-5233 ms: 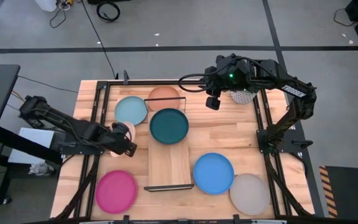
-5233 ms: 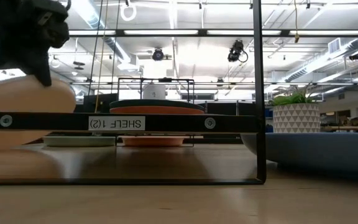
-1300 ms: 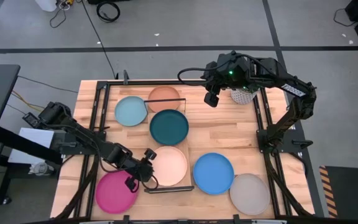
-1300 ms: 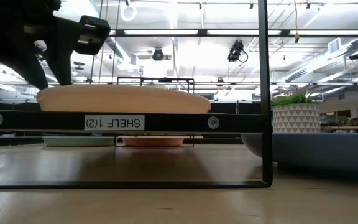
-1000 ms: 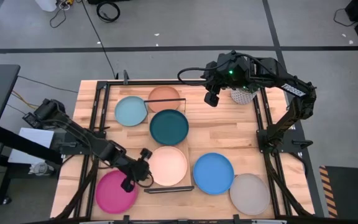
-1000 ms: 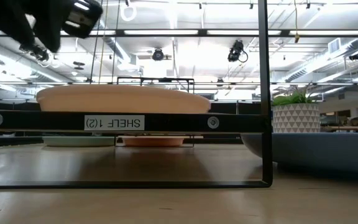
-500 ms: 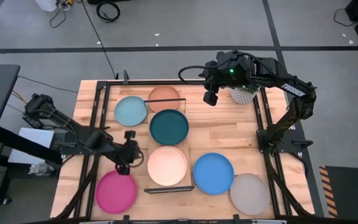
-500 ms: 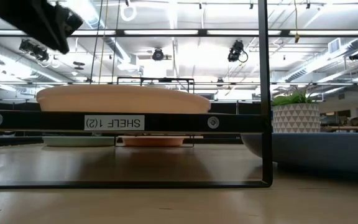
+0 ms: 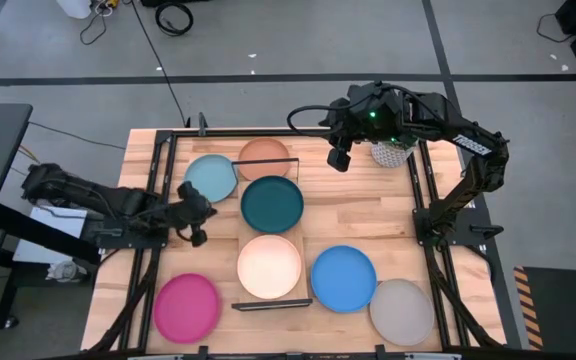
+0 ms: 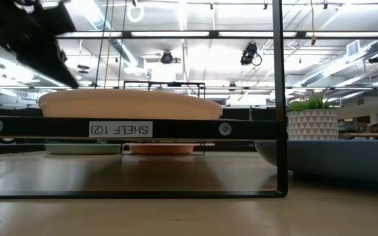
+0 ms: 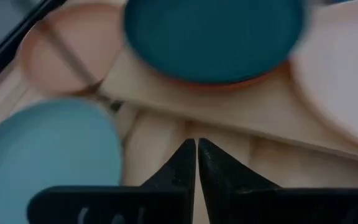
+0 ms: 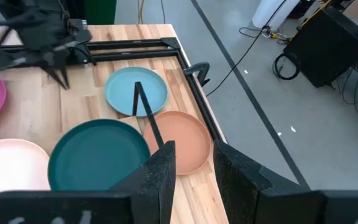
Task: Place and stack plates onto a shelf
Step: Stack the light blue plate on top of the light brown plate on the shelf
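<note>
Peach plate [image 9: 269,266] sits on the shelf [image 9: 271,228]; left end effector [image 9: 194,212] hovers pinched shut (empty) beside the light blue plate [image 9: 210,178], right end effector [image 9: 337,160] narrowly parted.

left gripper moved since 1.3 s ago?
Yes. The left gripper pulled back from the peach plate on the shelf and now sits nearer the light blue plate, fingers shut and empty.

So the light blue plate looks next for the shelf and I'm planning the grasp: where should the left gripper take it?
Probably by the rim on the side facing the left gripper. The light blue plate lies flat and shallow on the table, so only its edge offers a pinch, and that side is free of the terracotta plate.
</note>
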